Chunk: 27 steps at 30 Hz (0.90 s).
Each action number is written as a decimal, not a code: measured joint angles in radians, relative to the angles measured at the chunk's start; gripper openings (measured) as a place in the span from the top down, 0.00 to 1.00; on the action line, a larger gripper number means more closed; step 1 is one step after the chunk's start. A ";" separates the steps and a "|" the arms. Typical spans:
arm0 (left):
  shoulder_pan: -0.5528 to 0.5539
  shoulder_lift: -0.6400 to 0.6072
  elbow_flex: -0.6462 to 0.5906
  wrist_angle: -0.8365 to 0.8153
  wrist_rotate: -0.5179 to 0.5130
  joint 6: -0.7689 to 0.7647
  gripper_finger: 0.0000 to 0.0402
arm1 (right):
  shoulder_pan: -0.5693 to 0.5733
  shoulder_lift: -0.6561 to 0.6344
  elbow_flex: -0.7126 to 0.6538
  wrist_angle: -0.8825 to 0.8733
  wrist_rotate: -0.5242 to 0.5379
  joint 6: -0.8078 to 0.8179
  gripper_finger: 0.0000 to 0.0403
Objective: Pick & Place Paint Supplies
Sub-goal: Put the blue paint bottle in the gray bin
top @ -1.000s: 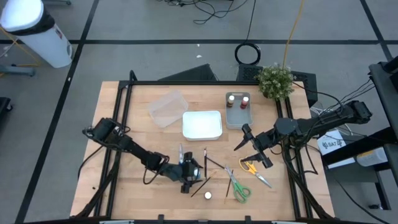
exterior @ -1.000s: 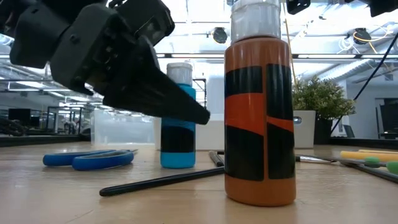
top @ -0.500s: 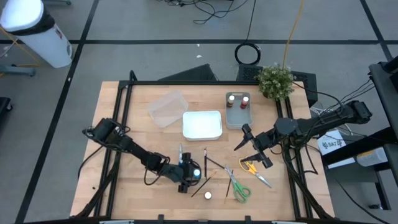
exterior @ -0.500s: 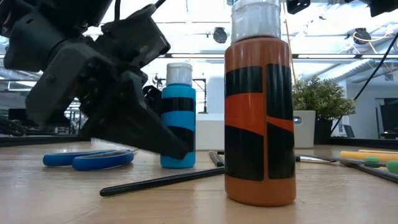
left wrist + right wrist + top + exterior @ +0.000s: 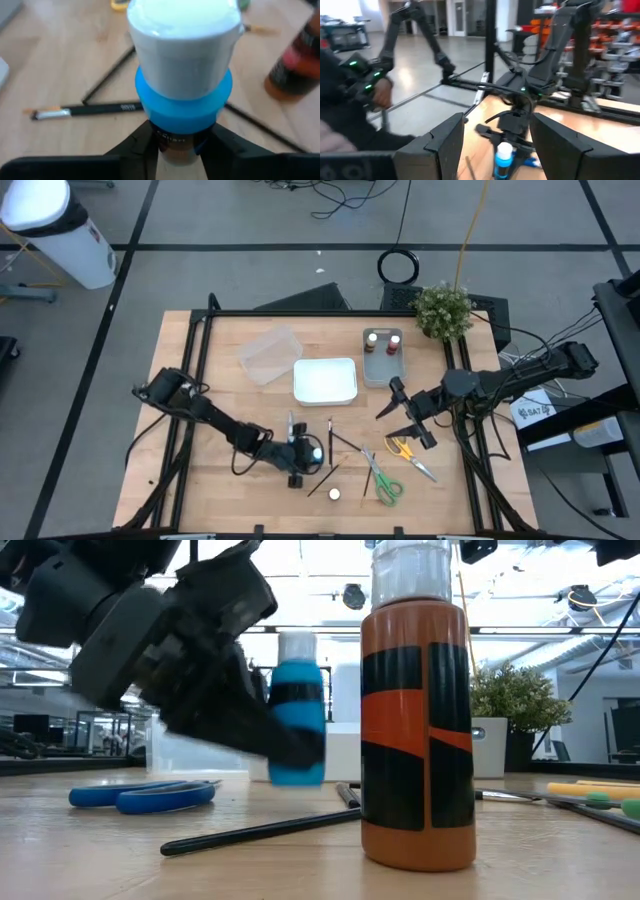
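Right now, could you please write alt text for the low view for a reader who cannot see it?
The left gripper holds a blue paint bottle lifted off the wooden table. An orange paint bottle stands close up, with a dark brush and blue scissors lying nearby.

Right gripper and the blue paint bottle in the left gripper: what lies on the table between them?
In the high view, two thin dark brushes and the blades of the green scissors lie between the right gripper and the blue paint bottle, which the left gripper clamps; otherwise bare wood.
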 joint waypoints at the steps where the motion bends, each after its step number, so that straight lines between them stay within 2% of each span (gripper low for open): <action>1: 0.005 -0.009 0.001 0.001 -0.001 -0.005 0.72 | 0.000 0.000 0.000 0.007 0.027 0.011 0.47; 6: 0.031 -0.054 0.023 -0.019 -0.005 0.001 0.69 | 0.000 0.014 0.000 0.006 0.182 0.067 0.47; 9: 0.047 -0.077 0.068 -0.077 -0.004 0.070 0.67 | 0.003 0.055 0.026 -0.022 0.186 0.067 0.47; 12: 0.068 -0.081 0.142 -0.187 -0.002 0.157 0.68 | 0.023 0.127 0.082 -0.054 0.226 0.063 0.47; 19: 0.132 -0.082 0.303 -0.397 -0.005 0.220 0.69 | 0.089 0.355 0.286 -0.312 0.441 -0.009 0.47; 27: 0.150 -0.082 0.315 -0.442 -0.003 0.207 0.69 | 0.102 0.536 0.412 -0.377 0.443 -0.065 0.47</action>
